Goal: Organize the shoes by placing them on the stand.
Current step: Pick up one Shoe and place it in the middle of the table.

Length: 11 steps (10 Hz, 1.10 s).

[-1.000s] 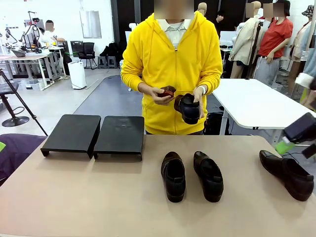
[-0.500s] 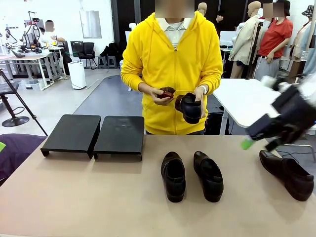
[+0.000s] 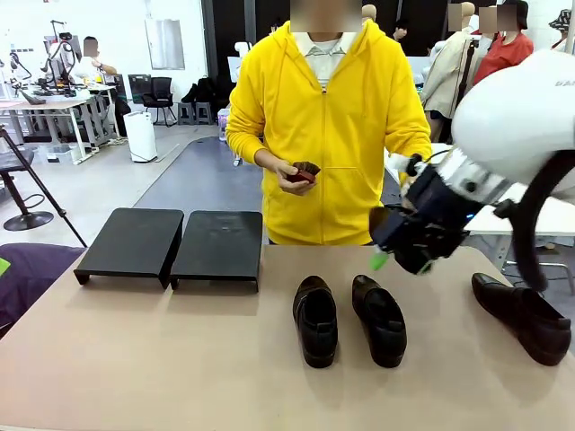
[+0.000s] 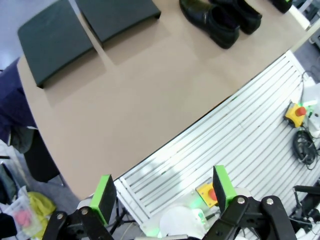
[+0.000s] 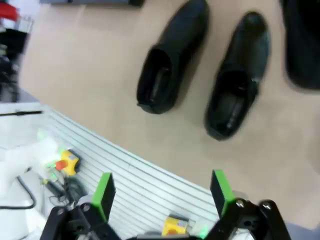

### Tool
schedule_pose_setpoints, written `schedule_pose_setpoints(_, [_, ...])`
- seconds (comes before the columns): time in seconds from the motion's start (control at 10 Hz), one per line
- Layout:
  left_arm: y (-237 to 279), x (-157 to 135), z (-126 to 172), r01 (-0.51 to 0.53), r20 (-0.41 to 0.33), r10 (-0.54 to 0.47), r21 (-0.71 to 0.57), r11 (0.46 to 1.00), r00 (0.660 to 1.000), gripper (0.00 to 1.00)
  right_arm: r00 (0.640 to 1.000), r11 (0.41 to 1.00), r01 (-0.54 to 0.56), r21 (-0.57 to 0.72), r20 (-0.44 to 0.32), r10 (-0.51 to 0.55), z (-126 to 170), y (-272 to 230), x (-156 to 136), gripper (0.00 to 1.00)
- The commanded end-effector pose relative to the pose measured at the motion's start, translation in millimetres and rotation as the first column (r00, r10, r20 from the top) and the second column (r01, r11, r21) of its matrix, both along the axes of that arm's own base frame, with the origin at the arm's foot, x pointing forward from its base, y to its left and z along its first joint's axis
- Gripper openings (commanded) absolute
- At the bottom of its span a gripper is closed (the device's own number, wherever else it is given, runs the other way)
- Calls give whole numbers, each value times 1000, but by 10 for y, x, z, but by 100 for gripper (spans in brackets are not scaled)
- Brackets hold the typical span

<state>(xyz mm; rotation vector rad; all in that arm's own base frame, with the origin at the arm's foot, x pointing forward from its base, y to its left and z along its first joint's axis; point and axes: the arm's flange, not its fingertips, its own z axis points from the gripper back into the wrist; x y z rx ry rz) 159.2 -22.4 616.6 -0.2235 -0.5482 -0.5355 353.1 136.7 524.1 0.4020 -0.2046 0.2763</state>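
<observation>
The stand (image 3: pixel 133 241) sits bare at frame left, the job seemingly all ahead: a pair of shoes (image 3: pixel 316 321) lies on the table (image 3: pixel 180 359) at centre, the right gripper (image 3: pixel 391 256) poised above, fingers spread wide and empty, a third shoe (image 3: pixel 526 316) far right.

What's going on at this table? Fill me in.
The robot is set to put black shoes on the stand, which has no shoe on it yet. The right gripper hangs open above the two middle shoes, gripping nothing. A third shoe lies at the right end of the table. The left gripper is open too, back beyond the table's near edge. The person across the table holds a small dark object in one hand.
</observation>
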Motion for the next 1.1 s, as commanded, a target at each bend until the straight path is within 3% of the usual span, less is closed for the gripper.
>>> schedule_pose_setpoints(0.0, [18, -28, -4, 8, 1, -8, 6, 1000, 1000, 100, 1000, 1000, 9, 11, -30, -9, 647, -1074, -555, 100])
schedule_pose_setpoints(0.2, [18, -28, -4, 8, 1, -8, 6, 1000, 1000, 100, 987, 998, 55, 16, -150, -52, 1222, -1716, -1154, 100])
schedule_pose_setpoints(0.3, [18, -28, -4, 8, 1, -8, 6, 1000, 1000, 100, 990, 1000, 30, 6, -139, -29, 1429, -1949, -1424, 100])
schedule_pose_setpoints(0.4, [18, -28, -4, 8, 1, -8, 6, 1000, 1000, 100, 987, 995, 95, 22, -134, -91, 1528, -2181, -1598, 100])
schedule_pose_setpoints(0.6, [18, -28, -4, 8, 1, -8, 6, 1000, 1000, 100, 969, 984, 176, 35, -181, -167, 1468, -2436, -1745, 100])
schedule_pose_setpoints(1.0, [18, -28, -4, 8, 1, -8, 6, 1000, 1000, 100, 971, 978, 188, 91, -165, -171, 1408, -2610, -1886, 100])
